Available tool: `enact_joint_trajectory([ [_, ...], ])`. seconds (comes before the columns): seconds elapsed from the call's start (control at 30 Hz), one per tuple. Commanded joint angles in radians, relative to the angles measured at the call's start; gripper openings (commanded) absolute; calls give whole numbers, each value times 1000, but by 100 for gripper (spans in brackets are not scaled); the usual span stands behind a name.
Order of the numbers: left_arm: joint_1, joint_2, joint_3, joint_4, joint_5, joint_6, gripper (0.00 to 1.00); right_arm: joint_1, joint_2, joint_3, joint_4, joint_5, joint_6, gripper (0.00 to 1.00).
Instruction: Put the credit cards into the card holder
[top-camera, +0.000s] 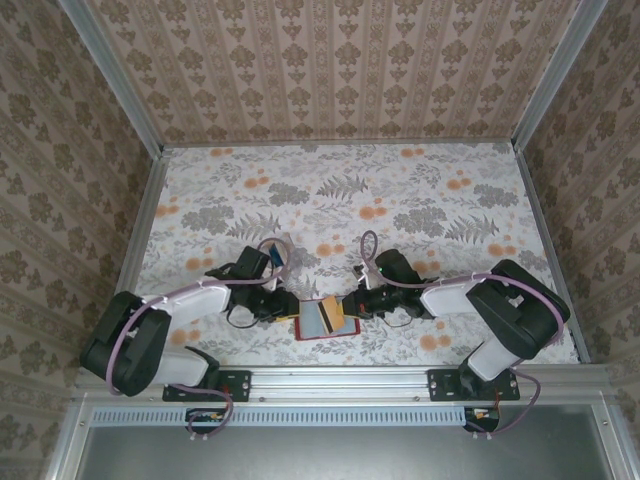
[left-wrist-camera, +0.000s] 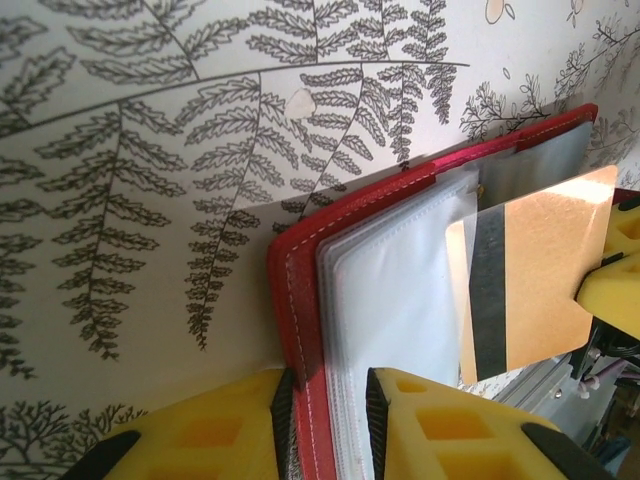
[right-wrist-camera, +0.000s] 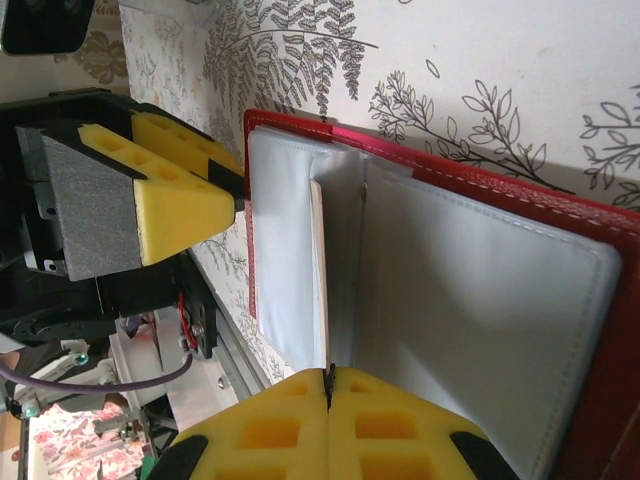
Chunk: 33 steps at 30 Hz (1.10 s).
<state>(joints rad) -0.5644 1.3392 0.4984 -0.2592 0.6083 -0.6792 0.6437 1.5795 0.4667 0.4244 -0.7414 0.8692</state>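
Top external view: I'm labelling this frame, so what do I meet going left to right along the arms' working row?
left arm → left hand → card holder → right hand → right arm. The tan credit card overlaps it: omitted.

My work cell: a wallpapered booth around a flower-print tabletop.

On the overhead camera I see the tabletop (top-camera: 400, 190) covered in a pale print of grey ferns and orange blossoms. It is closed in by the back wall (top-camera: 340, 60), the left wall (top-camera: 50, 150) and the right wall (top-camera: 595, 120), all in beige striped damask wallpaper. An aluminium post (top-camera: 112, 75) climbs the far left corner, an aluminium rail (top-camera: 340, 378) edges the near side, and a grey panel (top-camera: 340, 450) lies below it. The light is soft and even.
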Motion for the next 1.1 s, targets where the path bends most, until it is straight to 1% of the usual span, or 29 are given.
enact_joint_trajectory([
  [0.0,-15,31,-4,-23,-17,-37,28,-2,10,-6,11,-18,17,0],
  [0.13,-18,51,6,-22,-16,-39,28,-1,10,-3,-3,17,34,0],
  [0.23,-28,57,6,-7,-14,-48,28,8,30,-28,86,57,100,0],
  [0.4,-31,60,4,-2,-12,-53,27,58,112,-55,276,123,234,0],
  [0.47,-34,57,-4,10,-12,-60,25,82,134,-56,309,151,263,0],
  [0.73,-41,49,-15,35,-4,-80,24,168,126,-21,267,294,300,0],
  [0.9,-48,47,-21,67,22,-112,24,252,120,18,253,416,356,0],
  [0.93,-49,49,-21,70,25,-114,24,264,121,29,250,432,360,1],
  [1.07,-51,46,-25,77,28,-129,24,278,114,66,195,442,363,14],
])
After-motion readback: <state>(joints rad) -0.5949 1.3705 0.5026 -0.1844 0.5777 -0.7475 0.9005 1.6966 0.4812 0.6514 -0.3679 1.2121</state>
